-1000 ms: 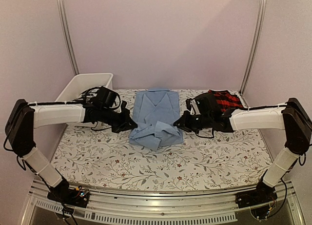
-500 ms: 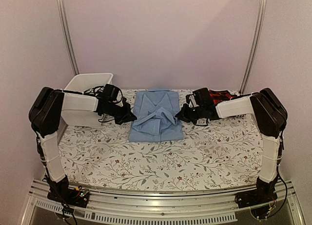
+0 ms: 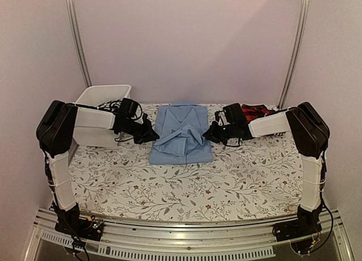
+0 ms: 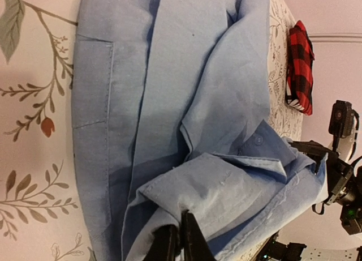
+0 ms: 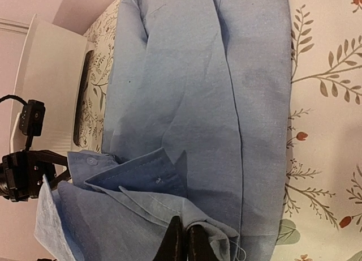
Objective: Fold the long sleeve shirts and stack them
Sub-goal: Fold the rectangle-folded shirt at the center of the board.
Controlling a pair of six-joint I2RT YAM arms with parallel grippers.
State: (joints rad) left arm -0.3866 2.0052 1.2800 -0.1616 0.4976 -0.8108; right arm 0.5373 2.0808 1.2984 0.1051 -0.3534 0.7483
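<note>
The light blue shirt [image 3: 181, 133] lies partly folded at the table's middle back. My left gripper [image 3: 154, 136] is shut on its left edge, and the pinched cloth shows in the left wrist view [image 4: 237, 187]. My right gripper [image 3: 208, 134] is shut on its right edge, seen in the right wrist view [image 5: 169, 210]. Both hold a fold raised over the shirt's middle. The red-and-black plaid shirt [image 3: 257, 112] lies folded at the back right, behind my right arm; it also shows in the left wrist view [image 4: 300, 65].
A white bin [image 3: 102, 99] stands at the back left, behind my left arm. The floral tablecloth [image 3: 186, 184] covers the table. Metal frame posts [image 3: 76, 37] rise at the back corners.
Both grippers have carried the shirt's lower fold back and down over its body. The arms have drawn in from stretched out to upright. In the last half second, almost nothing moved.
</note>
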